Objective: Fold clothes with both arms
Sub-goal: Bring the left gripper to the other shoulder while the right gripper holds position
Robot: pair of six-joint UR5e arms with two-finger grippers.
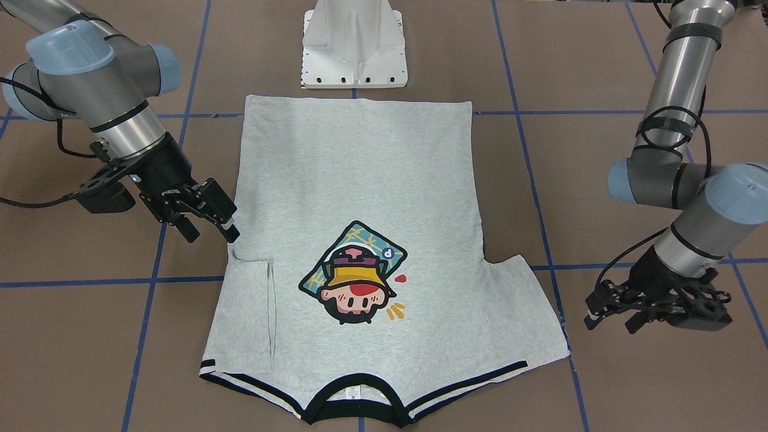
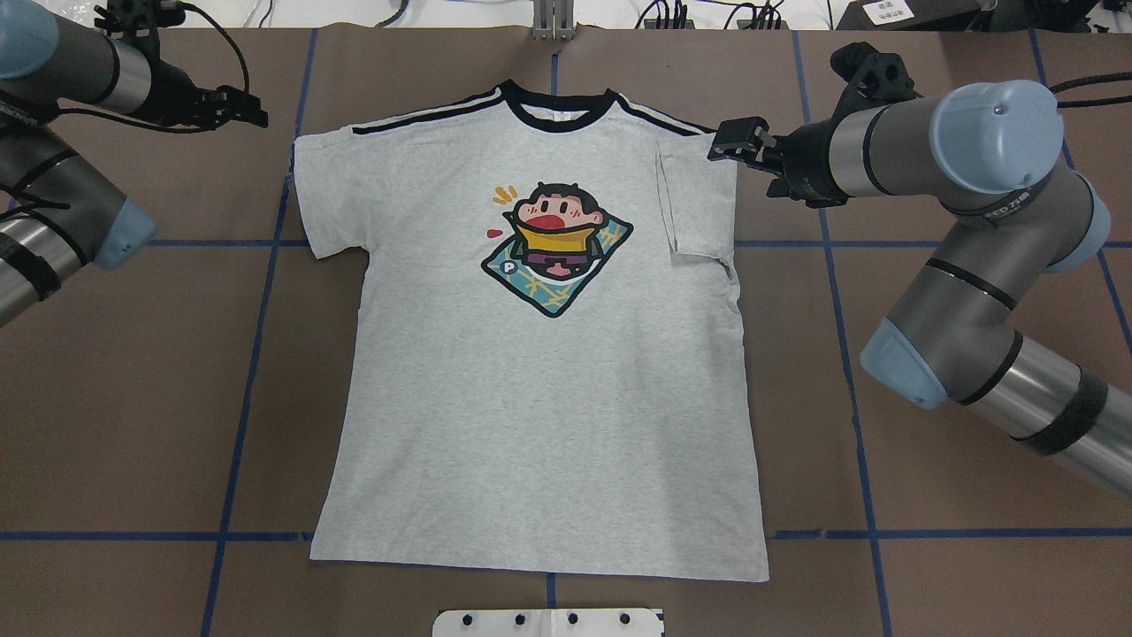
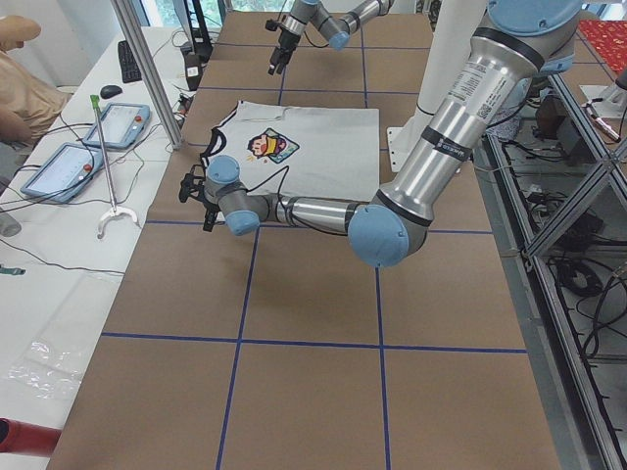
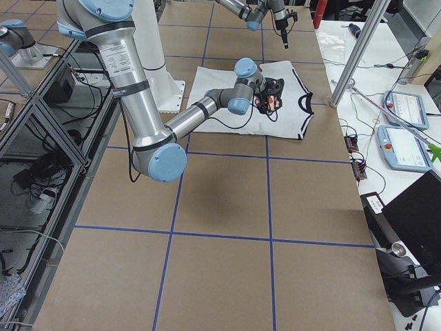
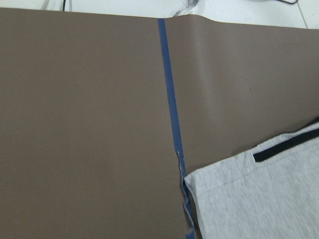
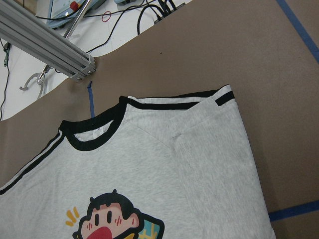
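The light grey T-shirt [image 2: 531, 398] lies flat, front up, with the cartoon-head print [image 2: 557, 239] showing and the black neck band [image 2: 555, 111] at the far side. Its sleeve on my right is folded in over the body [image 2: 699, 203]; the other sleeve [image 2: 323, 195] lies spread out. My right gripper [image 2: 734, 146] is open and empty, just off the shirt's edge by the folded sleeve, as the front view [image 1: 210, 227] also shows. My left gripper [image 2: 246, 106] is open and empty over bare table, apart from the spread sleeve; in the front view it [image 1: 607, 317] hangs low.
The white pedestal [image 1: 354, 48] stands just beyond the shirt's hem. Brown table paper with blue tape lines [image 2: 252, 354] surrounds the shirt. Pendants and cables [image 3: 93, 137] lie on the white bench past the table's far edge.
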